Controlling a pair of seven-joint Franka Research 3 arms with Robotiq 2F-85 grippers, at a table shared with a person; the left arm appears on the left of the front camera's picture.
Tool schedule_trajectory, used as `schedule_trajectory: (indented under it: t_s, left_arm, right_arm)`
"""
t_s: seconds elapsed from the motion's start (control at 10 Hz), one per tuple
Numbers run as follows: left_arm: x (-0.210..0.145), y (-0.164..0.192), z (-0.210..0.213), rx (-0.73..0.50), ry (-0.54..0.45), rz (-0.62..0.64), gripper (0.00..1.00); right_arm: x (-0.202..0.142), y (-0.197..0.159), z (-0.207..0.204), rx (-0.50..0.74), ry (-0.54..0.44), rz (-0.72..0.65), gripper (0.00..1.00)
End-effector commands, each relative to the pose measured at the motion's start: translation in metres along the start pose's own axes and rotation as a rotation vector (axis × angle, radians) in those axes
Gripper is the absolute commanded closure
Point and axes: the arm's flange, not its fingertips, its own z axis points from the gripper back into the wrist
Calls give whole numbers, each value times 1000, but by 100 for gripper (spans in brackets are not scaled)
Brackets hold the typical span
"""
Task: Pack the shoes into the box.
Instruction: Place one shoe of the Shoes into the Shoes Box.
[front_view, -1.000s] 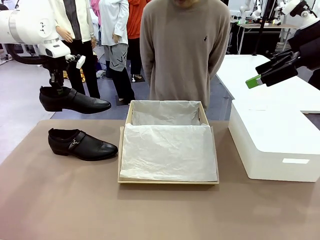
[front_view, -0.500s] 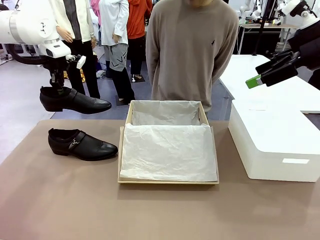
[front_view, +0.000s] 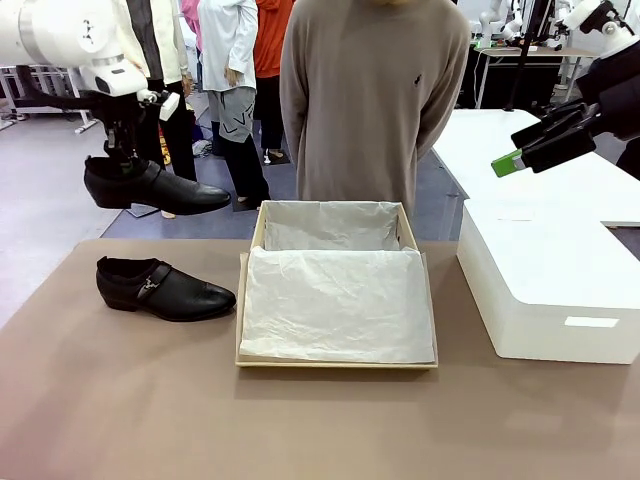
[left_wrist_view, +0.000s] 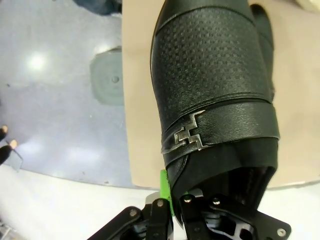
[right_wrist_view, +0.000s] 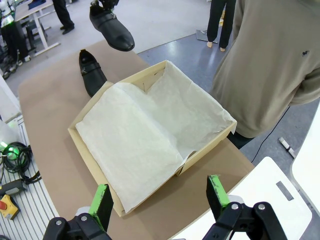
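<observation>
Shoe (front_view: 155, 190) hangs clamped by the heel in your left claw (front_view: 122, 163), 10 o'clock of box (front_view: 252, 240) | other shoe (front_view: 165, 290) on table (front_view: 100, 400) at 9 | your right claw (right_wrist_view: 159, 197) spread wide, empty

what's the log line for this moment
left gripper: shut on raised shoe | right gripper: open, raised at right | other shoe: on table left of box | box: open, tissue-lined, no shoes in

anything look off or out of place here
Nothing is spilled or damaged. One shoe hangs in the left tool, gripped at the heel, toe dipping slightly; the other shoe lies on the table left of the box. The tissue lies spread across the box.
</observation>
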Motion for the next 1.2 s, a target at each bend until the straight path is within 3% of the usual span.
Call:
schedule_trajectory:
  t_s: [0.0,0.6,0.9,1.1]
  left_arm:
    - [17,-5,18,-27,-16,1,100]
    - [91,-19,38,-47,-13,-60,100]
    - [102,-19,38,-87,14,-25,100]
    - [100,-26,30,-64,-9,-70,100]
  right_arm:
    - [0,0,-1,12,-14,-1,0]
    - [0,0,-1,12,-14,-1,0]
    - [0,0,-1,12,-14,-1,0]
    - [0,0,-1,12,-14,-1,0]
